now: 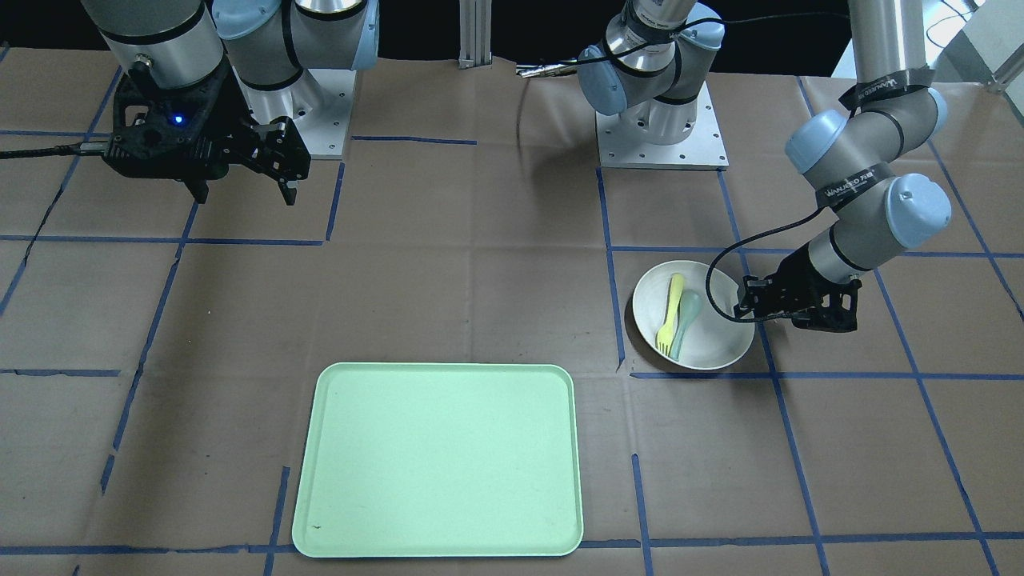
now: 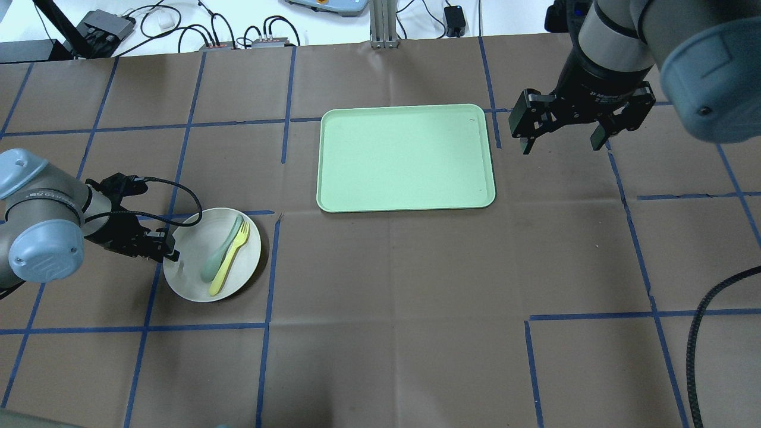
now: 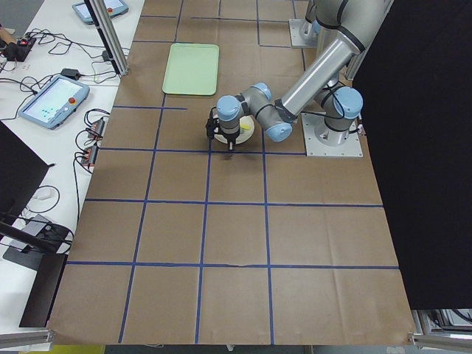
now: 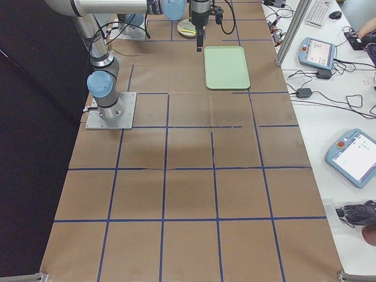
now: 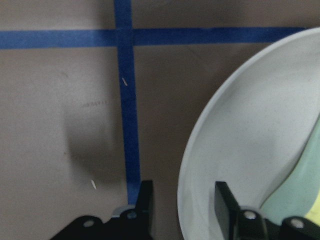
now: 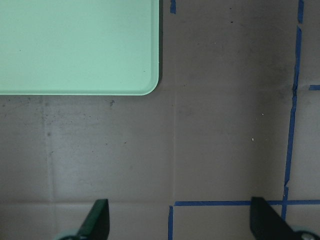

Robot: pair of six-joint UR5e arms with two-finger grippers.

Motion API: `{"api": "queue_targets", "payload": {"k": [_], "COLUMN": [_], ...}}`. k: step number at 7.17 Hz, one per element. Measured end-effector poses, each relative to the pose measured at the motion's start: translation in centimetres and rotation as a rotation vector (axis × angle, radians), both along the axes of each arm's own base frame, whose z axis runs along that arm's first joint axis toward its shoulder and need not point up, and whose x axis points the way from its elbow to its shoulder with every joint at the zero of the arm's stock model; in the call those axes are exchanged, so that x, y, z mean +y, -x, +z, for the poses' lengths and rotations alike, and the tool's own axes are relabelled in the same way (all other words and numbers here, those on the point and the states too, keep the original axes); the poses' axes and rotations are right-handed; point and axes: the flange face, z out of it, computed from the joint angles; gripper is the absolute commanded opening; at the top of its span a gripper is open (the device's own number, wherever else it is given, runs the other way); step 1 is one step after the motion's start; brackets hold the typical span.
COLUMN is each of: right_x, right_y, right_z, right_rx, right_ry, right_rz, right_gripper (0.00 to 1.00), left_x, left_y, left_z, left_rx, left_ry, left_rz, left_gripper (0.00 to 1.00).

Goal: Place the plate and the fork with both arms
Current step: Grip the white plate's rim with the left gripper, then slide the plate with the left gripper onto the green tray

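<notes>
1. Front-facing view: I find the plate (image 1: 712, 352) on the table (image 1: 480, 288), on the robot's left side and well apart from the tray (image 1: 440, 456). The fork (image 1: 670, 314) lies in the plate with its tines towards the operators' edge, and the spoon (image 1: 686, 320) lies alongside it. The left gripper (image 1: 742, 308) sits low at the plate's rim. The right gripper (image 1: 244, 196) hangs above the table near its base, jaws spread wide and empty.
2. Overhead view: fork and spoon lie side by side across the plate's middle, the fork on the robot's right of the spoon. The right gripper hovers just beside the tray's short edge, apart from it.
3. Exterior left view: the near arm is bent low at the plate. I cannot judge its jaws from here.
4. Exterior right view: the plate shows small at the far end. The near arm's gripper points down beside the tray, and its detail is too small to read.
5. Left wrist view: the fingers (image 5: 145, 197) straddle the plate's rim, one outside over the table and one inside over the plate. A gap shows on each side of the rim, so the jaws are parted and not clamped.
6. Right wrist view: both fingers (image 6: 100, 217) stand far apart with bare table between them and hold nothing. The tray's corner lies ahead.
</notes>
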Motion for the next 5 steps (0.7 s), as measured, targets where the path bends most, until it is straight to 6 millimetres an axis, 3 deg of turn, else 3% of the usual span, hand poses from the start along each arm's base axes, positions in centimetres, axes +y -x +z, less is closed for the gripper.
{"api": "queue_targets", "payload": {"k": [1,5], "right_x": [0.0,0.0], "right_y": [0.0,-0.01], "right_z": [0.0,0.0], "right_rx": [0.0,-0.001], "right_ry": [0.0,0.0], "right_rz": [0.0,0.001], "right_gripper": [1.0,1.0], "left_x": [-0.03,-0.48], "left_y": [0.0,0.44], "left_z": [0.03,0.98], "left_rx": [0.0,0.021], "left_ry": [0.001,0.03], "left_rz": [0.002,0.041], "left_gripper": [0.0,0.0]}}
